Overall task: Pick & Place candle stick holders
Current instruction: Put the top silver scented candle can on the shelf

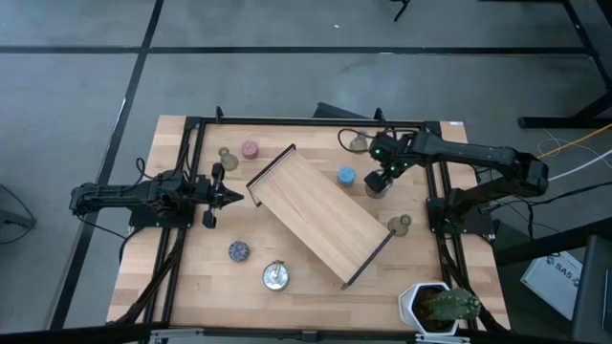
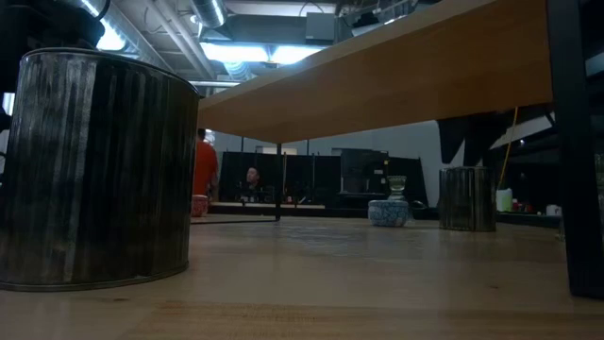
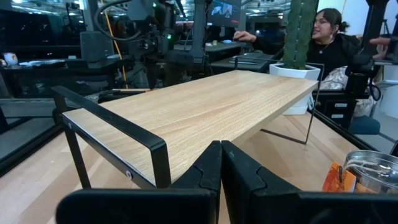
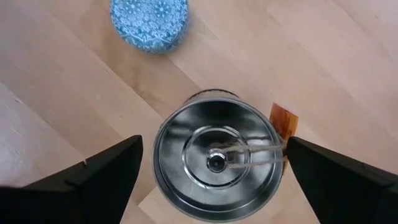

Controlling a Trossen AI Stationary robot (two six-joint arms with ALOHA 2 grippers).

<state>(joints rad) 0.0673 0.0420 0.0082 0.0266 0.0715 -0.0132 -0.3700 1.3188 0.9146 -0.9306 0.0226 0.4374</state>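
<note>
One pale wooden tabletop (image 1: 191, 287) carries a long rectangular wooden tray (image 1: 320, 215) on thin black metal legs, lying diagonally. Beside its far end, the right claw (image 4: 211, 163) hangs wide open directly above a round shiny silver candle stick holder (image 4: 216, 163), near a blue patterned holder (image 4: 149, 22). The left claw (image 1: 234, 197), closed and empty, points at the tray.

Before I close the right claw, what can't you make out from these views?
- High view: the silver holder is hidden under the right claw.
- Right wrist view: the open claw straddles that holder, but the height above it is unclear.
- Low view: a big silver holder up close blocks the table's left side.
- Left wrist view: the wooden tray hides most holders behind the shut left claw.
</note>
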